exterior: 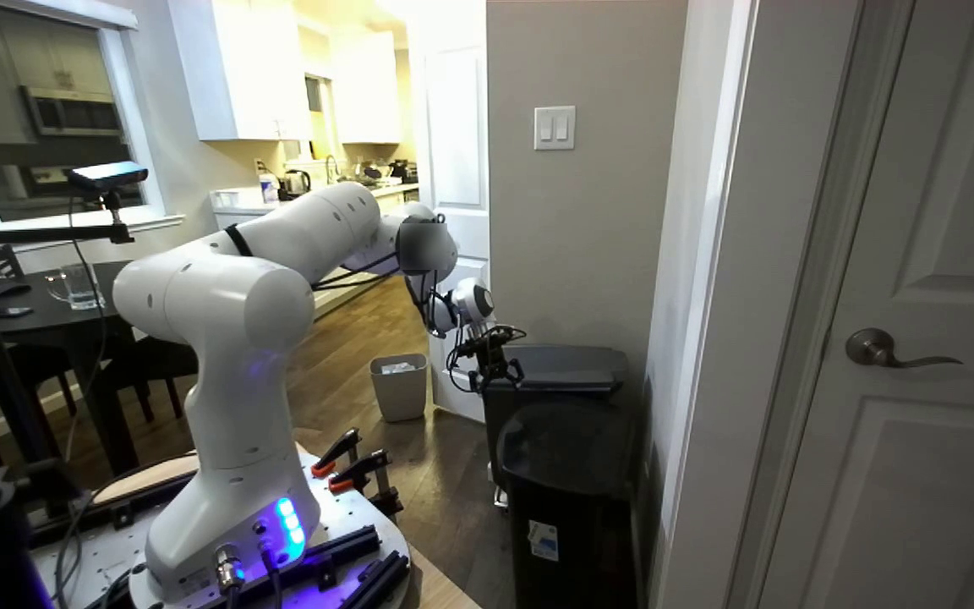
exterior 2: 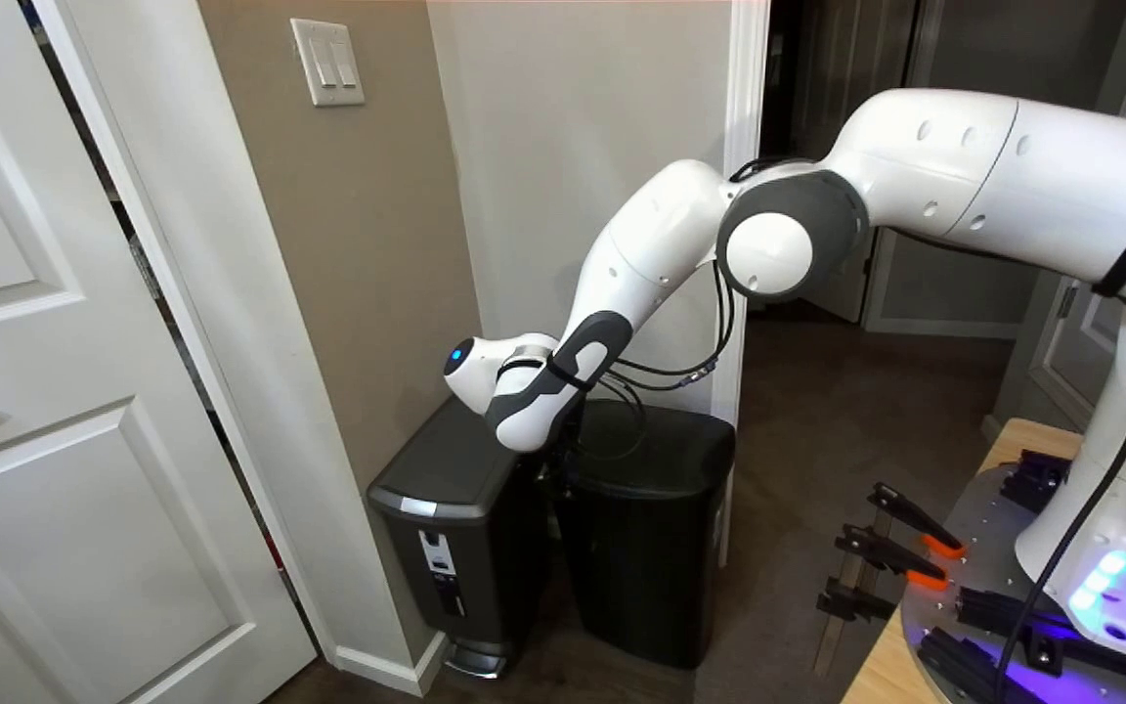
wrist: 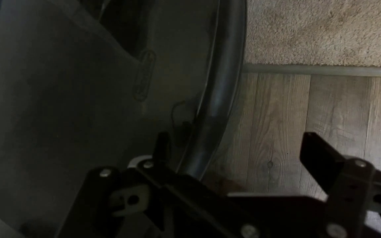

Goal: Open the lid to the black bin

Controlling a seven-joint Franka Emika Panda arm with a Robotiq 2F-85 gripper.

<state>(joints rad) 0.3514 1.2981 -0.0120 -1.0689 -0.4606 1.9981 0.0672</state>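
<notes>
The black bin [exterior: 567,541] stands by the wall with a light label low on its front; it also shows in an exterior view [exterior 2: 636,567]. Its flat, glossy lid [exterior: 571,440] lies down on the body and appears in an exterior view [exterior 2: 656,440] and in the wrist view [wrist: 78,125]. My gripper [exterior: 501,376] is open and empty at the lid's far front corner. In the wrist view its jaws [wrist: 236,142] are wide apart: one finger over the lid by its curved edge, the other past it over floor. I cannot tell the finger height. In an exterior view the wrist hides the gripper.
A second dark bin [exterior 2: 460,460] with a silver pedal [exterior 2: 475,660] stands close beside the black bin. A wall [exterior: 580,254] is behind both. A small grey-tan bin [exterior: 400,393] stands on the floor farther off. Clamps [exterior 2: 900,548] stick out from the robot's table.
</notes>
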